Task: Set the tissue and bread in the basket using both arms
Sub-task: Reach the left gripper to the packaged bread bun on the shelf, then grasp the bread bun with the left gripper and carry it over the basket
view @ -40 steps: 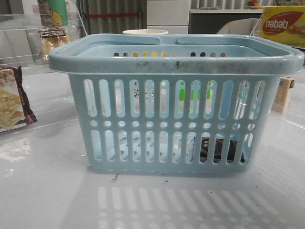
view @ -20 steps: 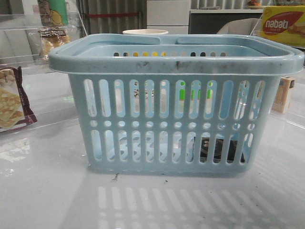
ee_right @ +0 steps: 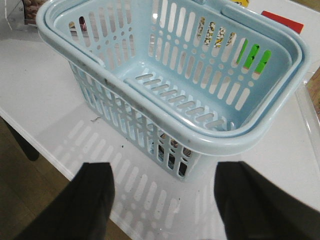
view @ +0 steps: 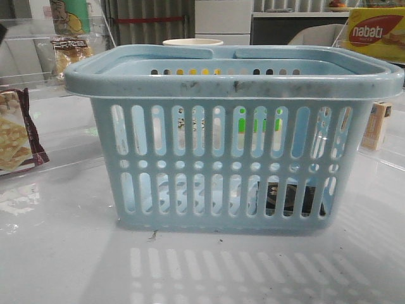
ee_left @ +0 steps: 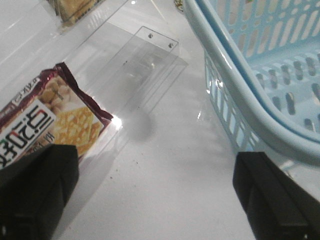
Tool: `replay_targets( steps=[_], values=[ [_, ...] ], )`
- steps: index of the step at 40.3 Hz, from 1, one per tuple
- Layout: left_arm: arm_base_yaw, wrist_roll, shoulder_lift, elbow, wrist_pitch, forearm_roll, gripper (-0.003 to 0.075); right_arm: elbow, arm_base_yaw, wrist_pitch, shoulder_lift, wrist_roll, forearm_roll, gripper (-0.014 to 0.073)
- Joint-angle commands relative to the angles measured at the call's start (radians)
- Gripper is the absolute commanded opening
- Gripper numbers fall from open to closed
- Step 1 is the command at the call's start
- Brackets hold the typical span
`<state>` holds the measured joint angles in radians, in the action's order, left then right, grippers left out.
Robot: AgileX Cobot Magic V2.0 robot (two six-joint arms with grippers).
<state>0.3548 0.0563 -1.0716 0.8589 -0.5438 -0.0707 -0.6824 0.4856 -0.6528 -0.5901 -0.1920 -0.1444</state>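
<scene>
The pale-blue basket stands in the middle of the table and also shows in the right wrist view and the left wrist view. The tissue, a dark packet, shows through the slots low at the basket's right front corner and seems to lie inside. The bread sits in a clear holder at the back left. My left gripper is open and empty over bare table between the cracker bag and the basket. My right gripper is open and empty above the table's front edge, near the basket's corner.
A maroon-edged cracker bag lies at the left, close to my left fingers. A clear acrylic stand lies beyond it. A yellow box and a small carton stand at the right. A cup is behind the basket.
A dark sliver has appeared at the far left edge of the front view. The basket and the packets have not moved.
</scene>
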Motion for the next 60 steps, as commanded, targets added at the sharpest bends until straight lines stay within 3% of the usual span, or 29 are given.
replay_targets(
  steps=[1,8,23,29,38,46,60],
  values=[
    [0.003,0.002,-0.101,0.113,0.098,-0.033,0.0669,-0.025,0.0,0.075,0.002,-0.011,0.004,0.0539],
    [-0.064,-0.006,-0.311,0.309,0.1,-0.026,0.0669,-0.025,0.0,0.075,0.002,-0.011,0.004,0.0539],
    [-0.227,-0.006,-0.65,0.672,0.116,0.139,0.0669,-0.025,0.0,0.075,0.002,-0.011,0.004,0.0539],
    [-0.258,-0.006,-0.74,0.739,0.148,0.187,0.0668,-0.025,0.0,0.075,0.002,-0.011,0.004,0.0539],
    [-0.248,-0.006,-0.815,0.751,0.329,0.194,0.064,-0.025,0.0,0.075,0.002,-0.011,0.004,0.0539],
    [-0.24,-0.006,-0.843,0.751,0.434,0.194,0.0535,-0.025,0.0,0.075,0.002,-0.011,0.004,0.0539],
    [-0.24,-0.006,-0.871,0.751,0.419,0.194,0.026,-0.025,0.0,0.075,0.002,-0.011,0.004,0.0539]
  ],
)
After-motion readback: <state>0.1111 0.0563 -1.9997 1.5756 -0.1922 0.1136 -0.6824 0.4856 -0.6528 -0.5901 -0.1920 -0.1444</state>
